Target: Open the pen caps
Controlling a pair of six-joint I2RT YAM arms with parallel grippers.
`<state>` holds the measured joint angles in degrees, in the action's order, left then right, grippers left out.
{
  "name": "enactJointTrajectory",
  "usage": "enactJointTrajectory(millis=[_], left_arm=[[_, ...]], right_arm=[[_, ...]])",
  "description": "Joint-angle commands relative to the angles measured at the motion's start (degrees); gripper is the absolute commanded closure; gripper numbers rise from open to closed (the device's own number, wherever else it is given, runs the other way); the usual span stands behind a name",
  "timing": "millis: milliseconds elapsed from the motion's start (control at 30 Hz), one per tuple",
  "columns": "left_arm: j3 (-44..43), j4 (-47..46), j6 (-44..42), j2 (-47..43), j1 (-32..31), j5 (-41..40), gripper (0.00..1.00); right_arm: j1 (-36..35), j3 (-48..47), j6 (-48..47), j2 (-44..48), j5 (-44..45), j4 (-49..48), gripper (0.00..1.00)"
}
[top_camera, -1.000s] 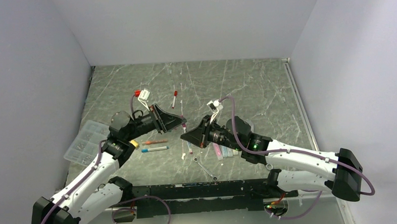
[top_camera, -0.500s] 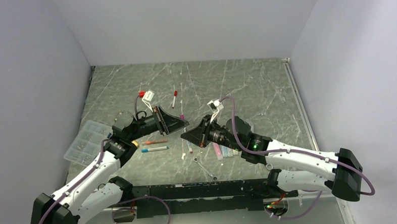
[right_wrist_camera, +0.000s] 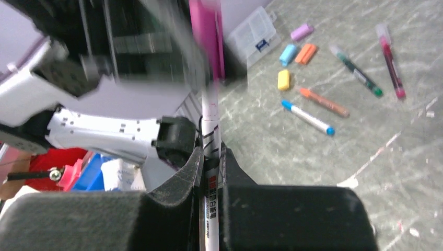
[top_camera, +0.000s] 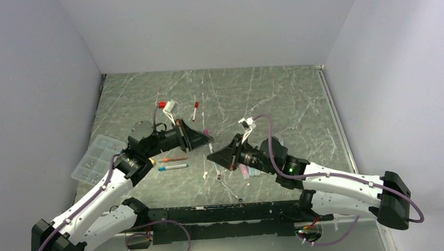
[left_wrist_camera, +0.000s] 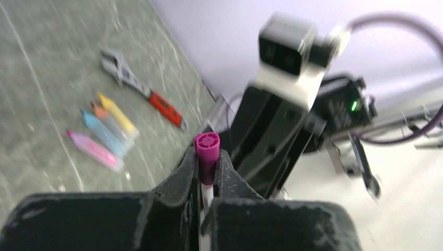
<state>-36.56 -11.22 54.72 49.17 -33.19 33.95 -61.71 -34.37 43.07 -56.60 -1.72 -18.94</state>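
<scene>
My left gripper (top_camera: 207,141) is shut on the magenta pen cap (left_wrist_camera: 206,152), which shows end-on between its fingertips with a white barrel behind it. My right gripper (top_camera: 211,156) is shut on a white printed pen barrel (right_wrist_camera: 211,137). That barrel rises from the fingers to a blurred magenta end (right_wrist_camera: 205,36) beside the left gripper's black body. The two grippers face each other tip to tip above the table's middle. Whether the cap still sits on the barrel I cannot tell. Loose caps in purple (right_wrist_camera: 302,32), blue (right_wrist_camera: 287,54), orange (right_wrist_camera: 305,52) and yellow (right_wrist_camera: 283,79) lie on the table.
Orange (top_camera: 172,159), blue-tipped (top_camera: 172,167) and red (top_camera: 195,111) pens lie on the stone table. A clear plastic box (top_camera: 97,158) sits at the left. Pastel highlighters (top_camera: 250,170) and a silver wrench (top_camera: 229,190) lie near the right arm. A red-handled wrench (left_wrist_camera: 141,86) lies beyond.
My right arm has shifted only slightly. My left gripper has reached a little further right. The left has just shut; the right stays shut.
</scene>
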Motion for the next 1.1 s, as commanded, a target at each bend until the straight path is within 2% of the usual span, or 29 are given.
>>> enactJointTrajectory(millis=[0,200,267,333,433,533,633,733,800,900,1067], left_arm=[[-9.1,-3.8,-4.4,0.9,2.7,-11.4,1.00],[-11.8,-6.8,-3.2,5.4,2.7,-11.9,1.00],[-12.2,-4.8,-3.3,5.9,2.7,-12.8,1.00],[-13.4,0.5,-5.1,6.4,2.7,-13.1,1.00],[-14.4,10.5,-8.7,6.5,2.7,-12.5,1.00],[-10.8,17.7,-10.6,3.8,2.7,-12.2,1.00],[-6.0,22.9,-10.6,-0.8,2.7,-13.4,1.00],[-2.3,25.7,-9.9,-5.4,2.7,-14.7,1.00],[-1.1,27.3,-9.7,-7.9,2.7,-15.0,1.00],[-0.9,29.7,-10.4,-10.0,2.7,-15.6,1.00],[-0.3,28.4,-10.6,-9.3,2.7,-14.8,1.00]], right_arm=[[-0.7,6.2,2.0,6.3,3.6,8.1,1.00],[-1.6,7.7,2.3,13.1,7.7,12.8,1.00],[-1.7,6.3,1.7,14.8,11.6,17.7,1.00],[-1.7,2.3,1.9,14.2,20.7,29.9,1.00],[-1.6,-4.6,2.3,7.7,32.9,47.4,1.00],[-0.7,-8.6,3.5,0.3,39.5,57.4,1.00],[3.6,-7.3,0.8,-2.8,36.1,56.5,1.00],[13.0,-3.0,-2.8,-2.6,27.3,50.7,1.00],[17.6,-1.1,-3.7,-1.4,24.7,48.9,1.00],[22.0,-0.7,-4.6,-1.0,23.1,48.0,1.00],[27.2,-0.4,-6.3,-6.9,20.4,44.6,1.00]])
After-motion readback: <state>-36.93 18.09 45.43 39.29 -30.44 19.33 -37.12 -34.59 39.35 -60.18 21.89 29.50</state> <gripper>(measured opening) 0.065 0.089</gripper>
